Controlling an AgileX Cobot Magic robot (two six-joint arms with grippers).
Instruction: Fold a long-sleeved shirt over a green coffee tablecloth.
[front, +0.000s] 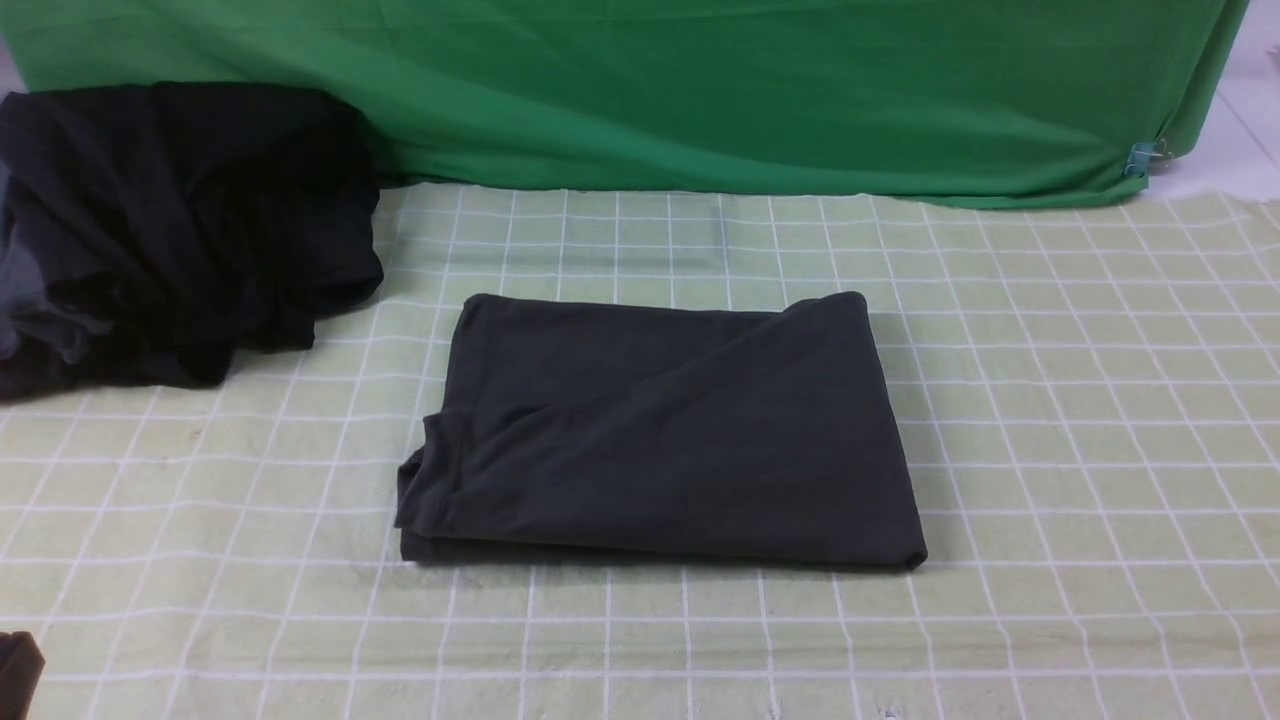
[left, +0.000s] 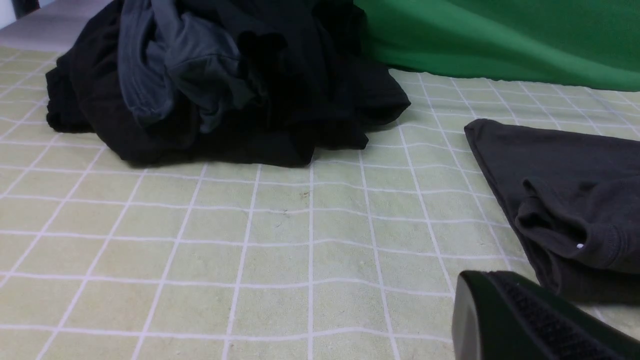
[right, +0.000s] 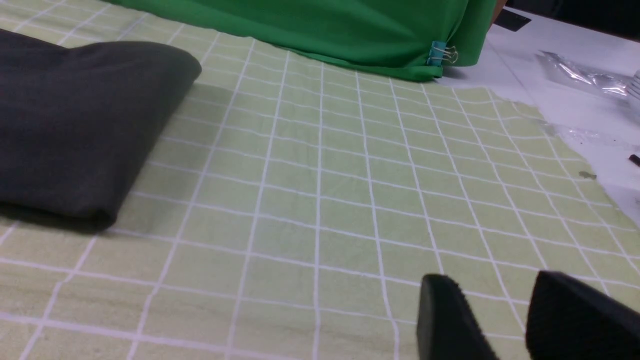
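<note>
Fingers on our left gripper (left: 540, 320) pressed together holding nothing, right gripper (right: 505, 320) fingers parted with a gap, empty, both low over the green coffee tablecloth (front: 1080, 400). Long-sleeved shirt (front: 660, 430) lies folded into a compact rectangle mid-cloth, clear of both grippers; black garment bundle (front: 170, 230) sits far left by the plain green backdrop (front: 700, 90)

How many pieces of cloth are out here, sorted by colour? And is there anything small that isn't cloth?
Dark grey: 1, the folded long-sleeved shirt.
Black: 1, the bundle of garments, with grey bits; how many pieces are in it cannot be told.
Pale green with white grid: 1, the tablecloth.
Bright green: 1, the backdrop fabric.
Not cloth: a binder clip, and clear plastic packaging and other small things off the tablecloth's right edge.
Total cloth: 4.
</note>
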